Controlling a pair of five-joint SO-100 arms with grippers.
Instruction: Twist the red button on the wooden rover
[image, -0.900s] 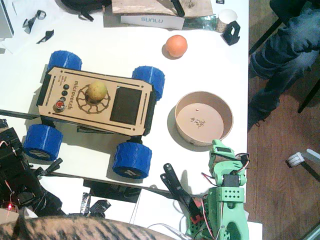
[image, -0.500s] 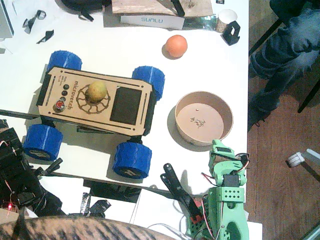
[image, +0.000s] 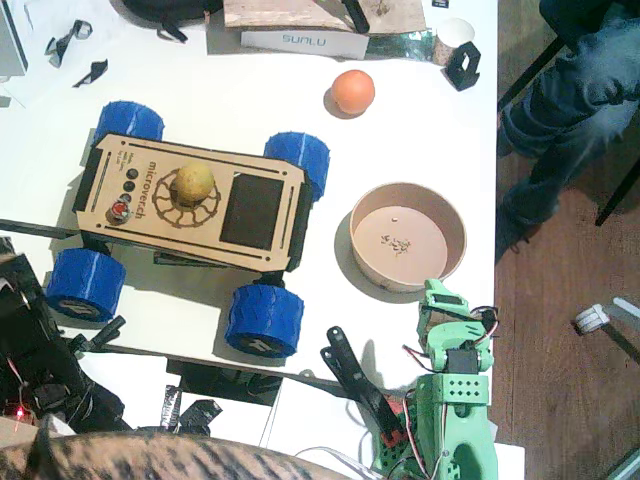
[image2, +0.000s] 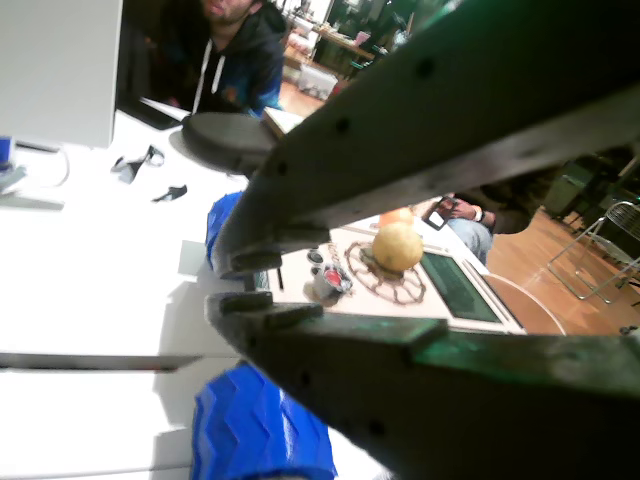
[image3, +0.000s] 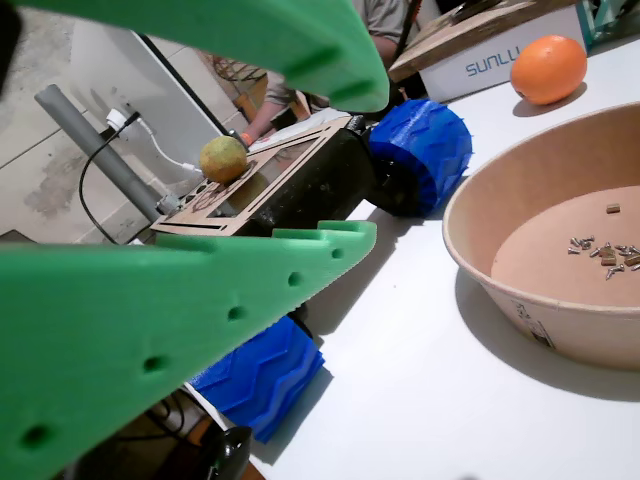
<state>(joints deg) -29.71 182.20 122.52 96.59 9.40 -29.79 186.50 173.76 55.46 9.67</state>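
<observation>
The red button (image: 119, 211), a tiny round knob with a pale rim, sits at the left end of the wooden rover (image: 190, 203), left of frame centre on the bench (image: 400, 330). Left claw (image2: 232, 283) nearly closed, empty; right claw (image3: 365, 165) wide apart.

Two arms of printed plastic. Left arm (image: 30, 350) black and matt, with red and white wires behind the fingers (image2: 300, 330); a small red light glowing low on it. Right arm (image: 455, 410) mint green, peppered with small round holes along its fingers (image3: 200, 330), red and black wires near the wrist.
</observation>
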